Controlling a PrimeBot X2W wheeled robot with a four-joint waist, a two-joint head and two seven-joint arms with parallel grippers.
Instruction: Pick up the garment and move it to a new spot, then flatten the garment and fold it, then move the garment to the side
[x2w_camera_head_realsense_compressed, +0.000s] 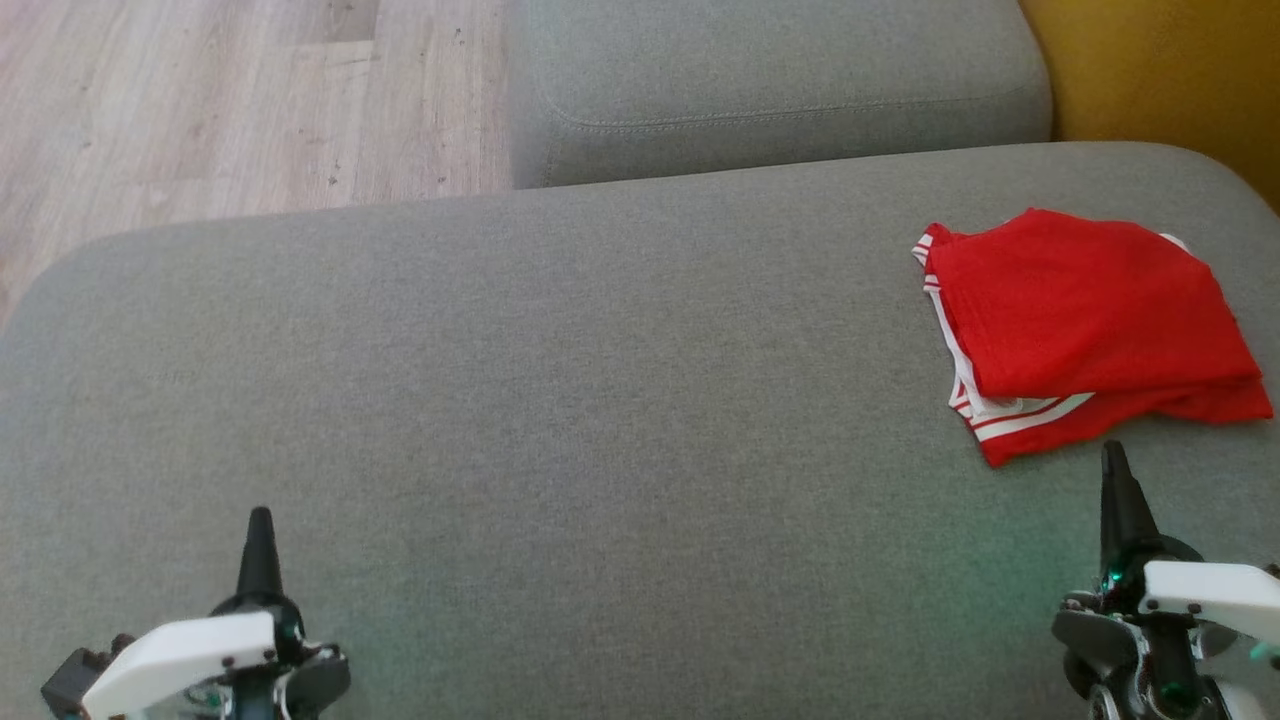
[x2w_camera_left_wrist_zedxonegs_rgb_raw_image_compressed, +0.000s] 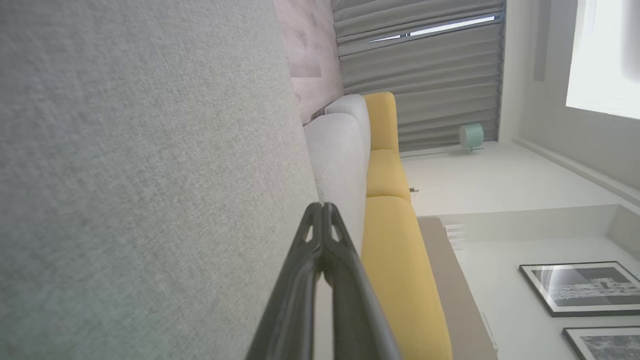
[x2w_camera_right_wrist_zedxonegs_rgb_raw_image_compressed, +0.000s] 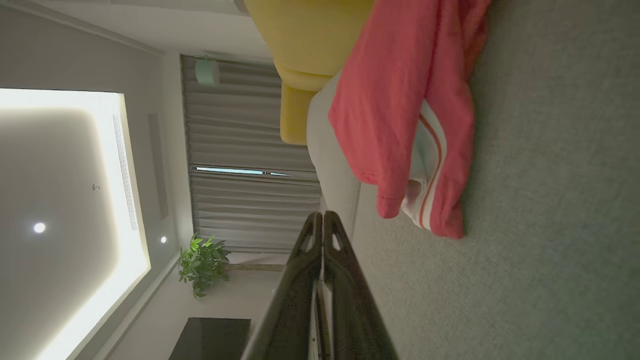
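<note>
The left gripper (x2w_camera_head_realsense_compressed: 260, 520) has its two dark fingers pressed together on nothing, low at the near left over the grey cushion (x2w_camera_head_realsense_compressed: 600, 400); the right gripper (x2w_camera_head_realsense_compressed: 1113, 455) is likewise closed and empty at the near right, its tip just beside the near edge of the garment (x2w_camera_head_realsense_compressed: 1090, 320); this red, white-striped garment lies folded on the cushion's right side; a yellow seat (x2w_camera_head_realsense_compressed: 1160, 70) stands beyond it, and a wooden floor (x2w_camera_head_realsense_compressed: 200, 110) lies at the far left.

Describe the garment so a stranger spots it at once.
Take the wide grey cushion before the robot and go to its right end, near the yellow seat. The garment lies there folded, bright red with white-striped edges, unlike the plain grey around it.
</note>
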